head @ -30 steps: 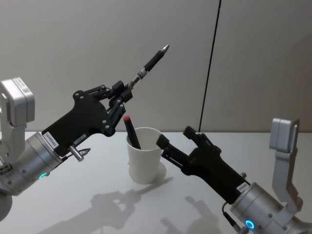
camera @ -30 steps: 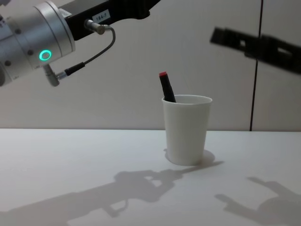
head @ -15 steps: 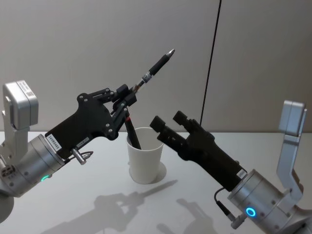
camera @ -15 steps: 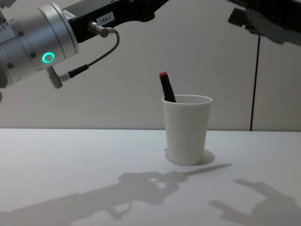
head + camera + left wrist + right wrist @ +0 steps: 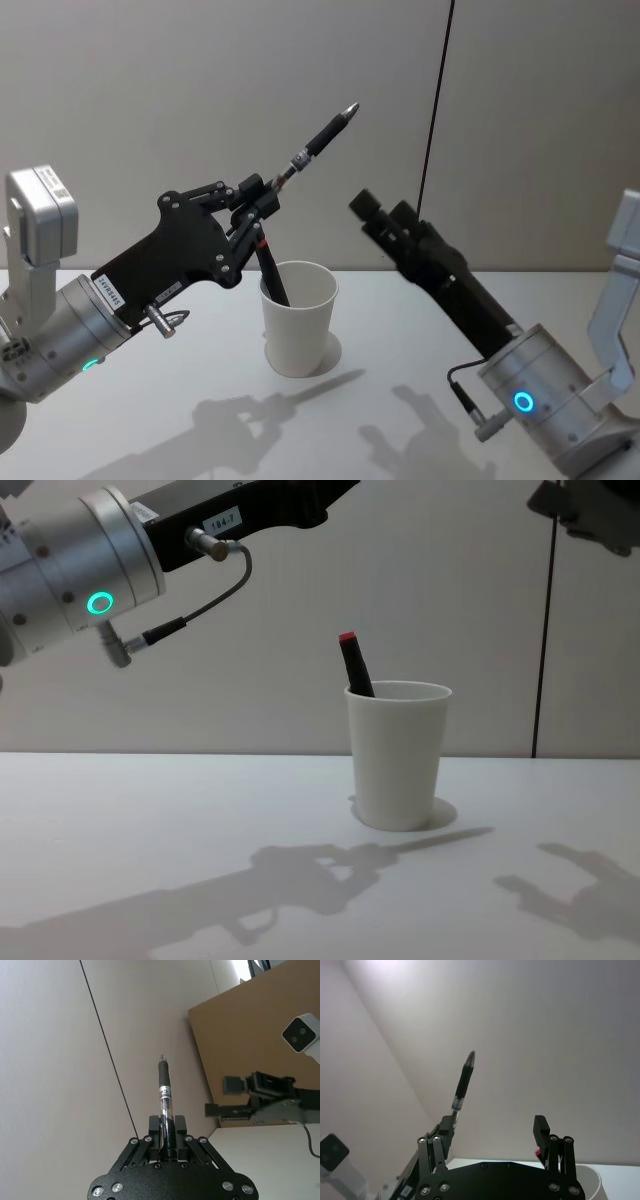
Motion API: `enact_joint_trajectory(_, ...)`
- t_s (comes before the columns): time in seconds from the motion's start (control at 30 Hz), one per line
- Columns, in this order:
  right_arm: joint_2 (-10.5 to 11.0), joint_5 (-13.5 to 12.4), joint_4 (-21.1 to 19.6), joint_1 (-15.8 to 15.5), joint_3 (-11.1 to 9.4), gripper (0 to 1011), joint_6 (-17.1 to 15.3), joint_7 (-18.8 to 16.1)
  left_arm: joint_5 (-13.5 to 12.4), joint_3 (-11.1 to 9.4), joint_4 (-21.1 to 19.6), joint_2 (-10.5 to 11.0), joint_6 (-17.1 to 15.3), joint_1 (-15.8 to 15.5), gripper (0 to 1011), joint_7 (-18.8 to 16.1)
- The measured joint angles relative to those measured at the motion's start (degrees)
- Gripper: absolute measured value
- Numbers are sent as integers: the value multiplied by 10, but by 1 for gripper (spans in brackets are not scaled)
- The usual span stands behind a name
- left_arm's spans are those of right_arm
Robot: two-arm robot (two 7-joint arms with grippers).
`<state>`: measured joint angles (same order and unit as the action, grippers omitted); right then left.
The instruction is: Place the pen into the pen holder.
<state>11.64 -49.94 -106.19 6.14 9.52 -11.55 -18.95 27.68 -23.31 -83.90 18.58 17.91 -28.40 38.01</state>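
The pen (image 5: 315, 145) is in the air, pinched near its lower end between the pressed-together fingers of the left gripper (image 5: 258, 198). It slants upward to the robot's right, with its metal tip uppermost and a clear barrel section just above the grip. In the left wrist view the pen (image 5: 165, 1095) stands straight out from the closed claw (image 5: 167, 1130). Below it, the pen holder (image 5: 298, 325), a white paper cup, stands upright on the white table (image 5: 150, 420) toward the far edge, about midway between the left and right sides. A black pen with a red cap (image 5: 268, 265) leans against the cup's left rim. The right gripper (image 5: 378, 212) hangs in the air to the right of the cup and higher than its rim, its fingers spread apart and holding nothing.
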Motion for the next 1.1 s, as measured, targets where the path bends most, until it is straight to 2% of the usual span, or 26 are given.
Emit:
enact_joint_trajectory(0.23,-26,-36,2,5,-12,1001,-3,24,2,-4,7,1,2,-6,189,2)
enact_joint_trajectory(0.5,-60,-89,4,16,-23,1001,-15,51,5,-10,16,1,4,-13,189,5)
enact_joint_trajectory(0.77,-89,-140,7,34,-24,1001,-36,75,8,-18,21,1,4,-19,189,8)
enact_joint_trajectory(1.1,-98,-163,12,54,-13,1001,-57,96,10,-22,18,5,3,-19,189,8)
